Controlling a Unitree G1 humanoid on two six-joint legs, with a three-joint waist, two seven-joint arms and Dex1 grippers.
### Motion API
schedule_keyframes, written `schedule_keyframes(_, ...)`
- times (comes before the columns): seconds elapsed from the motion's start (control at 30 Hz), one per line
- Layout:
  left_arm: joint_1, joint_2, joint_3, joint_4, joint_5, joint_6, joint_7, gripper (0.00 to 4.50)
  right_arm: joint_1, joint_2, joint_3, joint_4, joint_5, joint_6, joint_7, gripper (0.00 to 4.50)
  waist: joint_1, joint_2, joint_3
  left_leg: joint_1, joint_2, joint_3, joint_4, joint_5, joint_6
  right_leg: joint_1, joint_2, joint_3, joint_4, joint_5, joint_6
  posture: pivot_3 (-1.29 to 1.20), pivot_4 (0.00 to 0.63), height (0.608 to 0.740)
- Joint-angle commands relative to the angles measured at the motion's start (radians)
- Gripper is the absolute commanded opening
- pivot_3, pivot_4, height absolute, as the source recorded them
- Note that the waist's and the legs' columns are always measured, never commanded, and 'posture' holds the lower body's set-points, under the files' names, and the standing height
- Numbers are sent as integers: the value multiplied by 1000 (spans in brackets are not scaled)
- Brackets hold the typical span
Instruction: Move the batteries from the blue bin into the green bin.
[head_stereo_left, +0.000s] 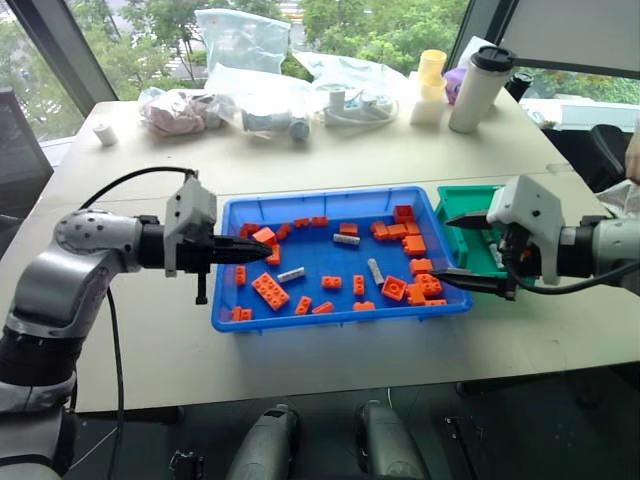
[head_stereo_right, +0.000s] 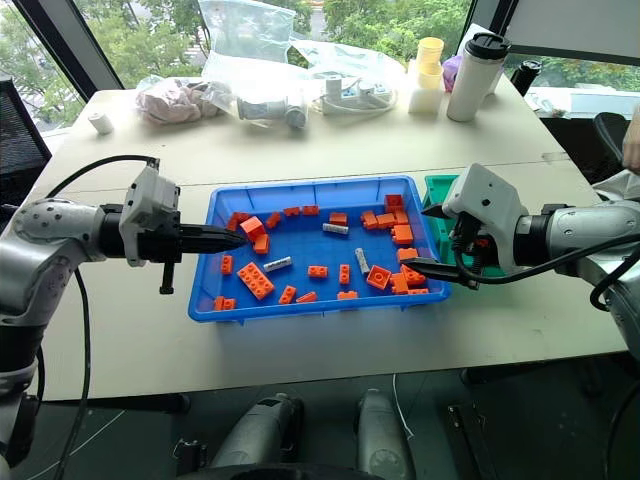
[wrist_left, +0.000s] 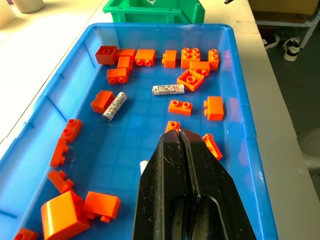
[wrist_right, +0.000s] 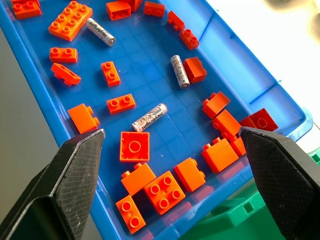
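Blue bin (head_stereo_left: 225, 300) still holds three batteries (wrist_right: 149, 117) among orange bricks (head_stereo_left: 270, 290); none appear moved. Right gripper (head_stereo_left: 470, 250) fingers spread empty beside it, left gripper (head_stereo_left: 262, 251) fingers clenched empty.

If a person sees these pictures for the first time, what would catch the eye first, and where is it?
First comes the large blue bin at the table's middle, strewn with orange toy bricks and three slim silver batteries. Next, the two grippers flanking it: the left gripper with fingers shut over the bin's left end, the right gripper spread wide at the right end, beside the small green bin.
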Motion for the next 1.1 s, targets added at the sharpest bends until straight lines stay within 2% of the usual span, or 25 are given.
schedule_keyframes(0.03, 1, 19, 33, -19, -7, -12, -4, 0, -32, 9, 6, -6, 0, -17, 0, 4466, 0, 0, 0, 0, 0, 0, 0, 0, 0, 0, 0, 0, 0, 0, 0, 0, 150, 740)
schedule_keyframes(0.73, 6, 17, 68, -42, -47, 27, 40, 0, -156, 92, 164, 43, -46, -67, 36, 4466, -1, 0, 0, 0, 0, 0, 0, 0, 0, 0, 0, 0, 0, 0, 0, 0, 150, 740)
schedule_keyframes(0.93, 7, 11, 73, -39, -52, 30, 51, 0, -256, 201, 286, 70, -88, -75, 33, 4466, -1, 0, 0, 0, 0, 0, 0, 0, 0, 0, 0, 0, 0, 0, 0, 0, 150, 740)
schedule_keyframes(1.1, 18, 17, 76, -45, -45, 26, 56, 0, -392, 377, 484, 206, -212, -133, 44, 4466, -6, 0, 0, 0, 0, 0, -1, 0, -1, -1, 1, 0, 1, 0, 0, 0, 150, 740)
